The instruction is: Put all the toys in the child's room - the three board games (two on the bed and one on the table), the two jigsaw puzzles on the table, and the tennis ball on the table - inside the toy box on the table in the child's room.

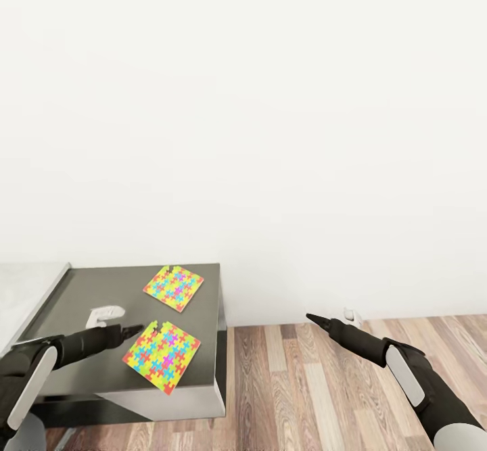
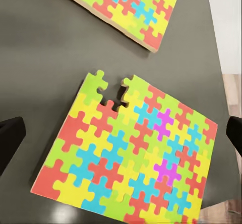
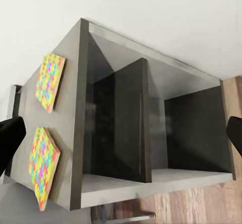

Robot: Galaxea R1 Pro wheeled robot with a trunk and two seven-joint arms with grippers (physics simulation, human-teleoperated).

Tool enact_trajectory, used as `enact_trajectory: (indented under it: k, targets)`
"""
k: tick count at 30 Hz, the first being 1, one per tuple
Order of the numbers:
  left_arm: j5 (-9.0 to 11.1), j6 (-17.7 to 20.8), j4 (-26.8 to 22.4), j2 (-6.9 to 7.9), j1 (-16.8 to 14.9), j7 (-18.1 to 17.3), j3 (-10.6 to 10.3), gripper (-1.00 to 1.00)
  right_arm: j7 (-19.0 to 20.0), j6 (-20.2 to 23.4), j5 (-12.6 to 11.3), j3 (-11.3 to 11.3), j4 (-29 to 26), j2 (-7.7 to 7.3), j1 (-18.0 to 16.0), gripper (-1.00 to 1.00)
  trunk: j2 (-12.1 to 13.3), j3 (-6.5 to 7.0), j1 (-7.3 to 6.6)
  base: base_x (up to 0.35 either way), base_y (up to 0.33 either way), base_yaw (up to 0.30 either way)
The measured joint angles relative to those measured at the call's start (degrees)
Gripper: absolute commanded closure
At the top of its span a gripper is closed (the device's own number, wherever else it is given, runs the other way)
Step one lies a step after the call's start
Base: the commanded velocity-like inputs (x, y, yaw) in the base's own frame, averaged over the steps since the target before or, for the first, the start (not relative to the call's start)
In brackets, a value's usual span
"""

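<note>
both jigsaw puzzles, the near one [image 1: 161, 356] and the far one [image 1: 174, 288], carry interlocking pieces in yellow, lime green, orange-red, sky blue and a few magenta, with pale tan edges. they lie on the table's [image 1: 88, 289] dark grey top. the wall is plain white; the floor [image 1: 304, 383] is brown wood-grain planks.

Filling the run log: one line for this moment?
left gripper: open, at near multicoloured jigsaw puzzle | second puzzle: untouched | right gripper: open over floor
</note>
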Motion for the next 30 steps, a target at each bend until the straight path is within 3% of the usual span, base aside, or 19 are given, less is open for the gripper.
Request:
enact_trajectory:
  k: [6, 30]
  targets:
    - [-0.03, -0.06, 0.03, -0.08, 0.0, 0.06, -1.06, -1.0, -0.01, 0.0, 0.0, 0.06, 0.0, 0.0, 0.01, -1.0, 0.0, -0.56, 0.0, 0.0, 0.0, 0.0]
    - [-0.05, -0.13, 0.08, -0.1, 0.0, 0.09, -1.25, -1.0, -0.1, -0.03, -0.01, 0.09, 0.01, 0.0, 0.01, -1.0, -0.01, -2.82, -0.01, 0.014, 0.017, 0.0]
